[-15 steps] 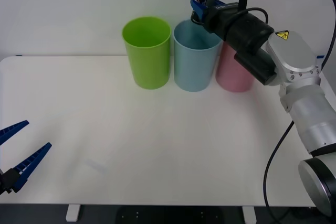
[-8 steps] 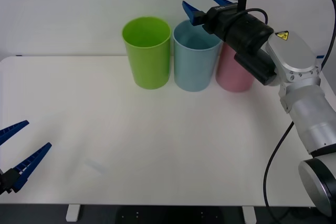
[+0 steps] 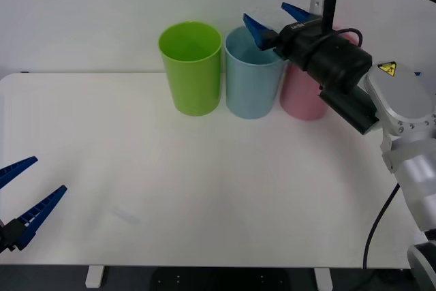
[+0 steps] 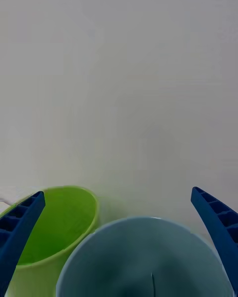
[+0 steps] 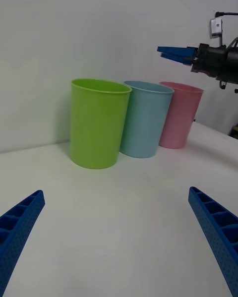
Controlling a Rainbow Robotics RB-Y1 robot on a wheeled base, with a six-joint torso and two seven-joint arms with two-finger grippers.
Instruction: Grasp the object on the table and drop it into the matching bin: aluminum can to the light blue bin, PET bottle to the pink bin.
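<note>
Since the right end effector [image 3: 277, 18] hangs wide open and empty above the light blue bin [image 3: 254, 73], w/ no can on the tabletop [image 3: 204, 189], drop looks done; can is prob. inside that bin, though its bottom isn't visible. Left end effector [image 3: 24, 199] sits open at the near left edge. Little left besides retracting.
</note>
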